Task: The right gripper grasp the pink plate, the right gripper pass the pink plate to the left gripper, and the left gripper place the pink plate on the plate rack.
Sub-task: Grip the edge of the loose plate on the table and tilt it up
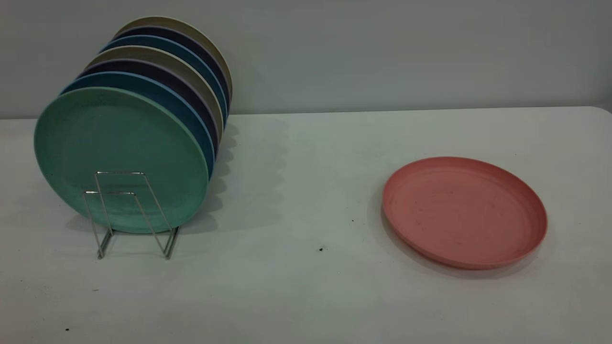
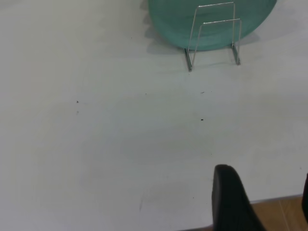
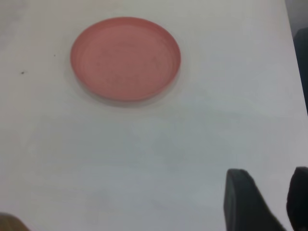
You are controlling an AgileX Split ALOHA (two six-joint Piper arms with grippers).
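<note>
the right gripper (image 3: 269, 202) hangs above bare table, its two dark fingers spread with a clear gap between them and nothing in that gap. ahead of it, well apart across open white table (image 1: 306, 286), the pink plate (image 3: 125, 58) lies flat, face up, touching nothing else. being round, it has no long axis to line up with; what matters is that only its low rim offers a hold, so the claw will likely need to come down over the near edge with one finger inside the rim and one outside.

the left gripper (image 2: 269, 202) is likewise held over the table close to its front edge, fingers apart and empty. ahead of it stands the plate rack (image 2: 214, 36), its front wire loops free, a mint-green plate (image 1: 122, 160) leaning in it with a row of darker plates behind.

in the exterior view the pink plate sits on the right side and the rack on the left, well apart, so the right arm is plainly nearer the plate. nothing of the task is yet done.
</note>
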